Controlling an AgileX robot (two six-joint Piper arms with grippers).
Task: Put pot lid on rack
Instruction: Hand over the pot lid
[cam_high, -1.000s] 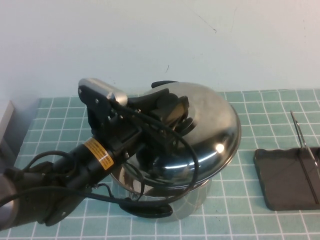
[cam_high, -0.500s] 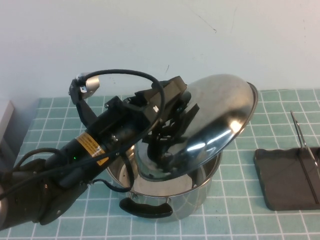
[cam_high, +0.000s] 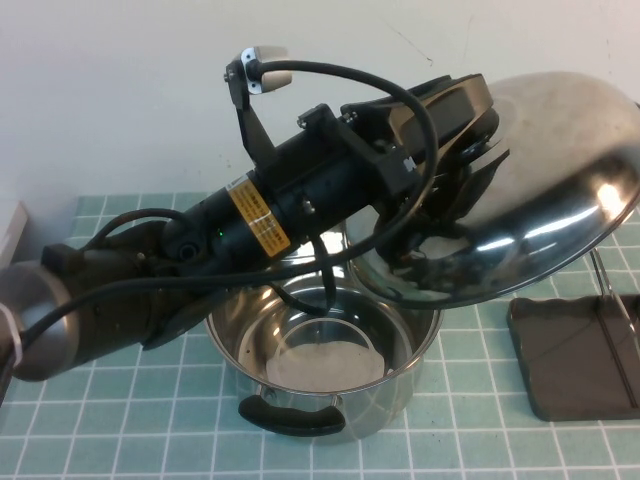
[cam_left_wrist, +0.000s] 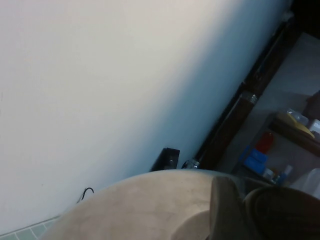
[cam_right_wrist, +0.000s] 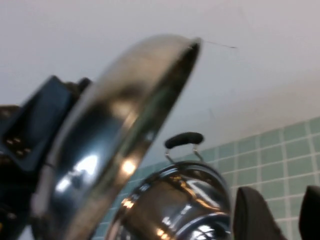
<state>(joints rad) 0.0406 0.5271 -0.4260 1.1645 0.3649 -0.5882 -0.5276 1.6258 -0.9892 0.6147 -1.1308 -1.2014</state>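
My left gripper (cam_high: 455, 195) is shut on the black knob of the pot lid (cam_high: 545, 190), a shiny domed steel lid. It holds the lid tilted, high above the open steel pot (cam_high: 320, 350) and reaching right. The rack (cam_high: 575, 355), a dark grey tray with thin wire bars (cam_high: 607, 285), lies on the table below the lid's right edge. In the left wrist view the lid's dome (cam_left_wrist: 150, 205) fills the lower part. In the right wrist view the lid (cam_right_wrist: 115, 135) hangs over the pot (cam_right_wrist: 175, 205). My right gripper (cam_right_wrist: 286, 217) is open and empty, high above the tiles; it is out of the high view.
The pot has black handles at its near rim (cam_high: 290, 415) and far rim (cam_right_wrist: 184, 139). The table has a green tiled mat (cam_high: 130, 440). A pale wall stands behind. A grey object (cam_high: 10, 235) sits at the far left edge.
My left arm has lifted the lid off the pot, raised it and carried it right toward the rack. The pot now stands open.
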